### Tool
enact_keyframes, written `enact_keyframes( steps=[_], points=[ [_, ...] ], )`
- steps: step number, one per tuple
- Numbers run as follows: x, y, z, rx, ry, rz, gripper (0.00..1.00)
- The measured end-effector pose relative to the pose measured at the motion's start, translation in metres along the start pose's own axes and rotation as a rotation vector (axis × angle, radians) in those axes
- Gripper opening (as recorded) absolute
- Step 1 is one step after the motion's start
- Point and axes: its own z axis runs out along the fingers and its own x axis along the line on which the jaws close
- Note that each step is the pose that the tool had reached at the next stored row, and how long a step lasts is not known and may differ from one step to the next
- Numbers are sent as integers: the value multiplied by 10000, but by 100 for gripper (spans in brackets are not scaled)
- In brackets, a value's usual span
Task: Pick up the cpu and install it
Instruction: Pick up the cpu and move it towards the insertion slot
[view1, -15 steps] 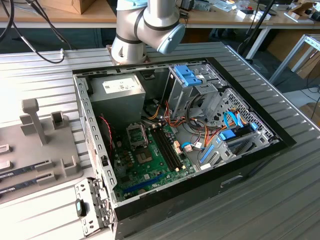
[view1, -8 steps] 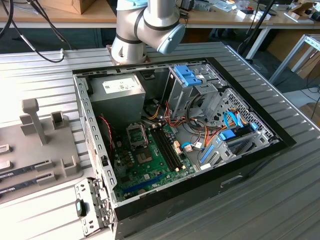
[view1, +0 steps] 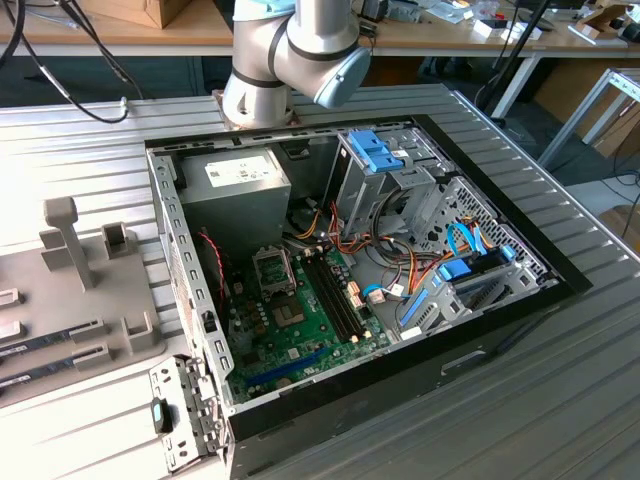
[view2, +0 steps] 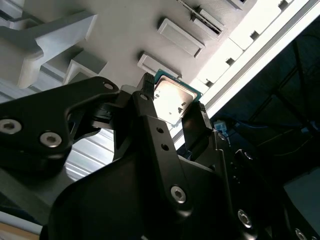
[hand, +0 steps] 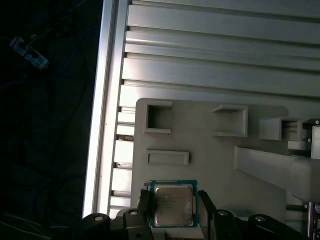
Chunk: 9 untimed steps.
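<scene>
You are watching the gripper (hand: 174, 206) clamping the cpu (hand: 172, 202) just over the grey tray (hand: 220, 165).
In both wrist views its fingers (view2: 146, 85) are pressing two opposite edges of the cpu, whose silvery top plate is gleaming inside a green rim. The exterior view is giving you the arm's joint (view1: 300, 50), the open computer case (view1: 170, 230) and its motherboard (view1: 270, 340).
</scene>
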Motion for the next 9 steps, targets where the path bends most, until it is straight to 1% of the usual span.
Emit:
enact_keyframes(
  steps=[9],
  points=[
    [-2,2,-54,-2,-2,0,47]
  ],
)
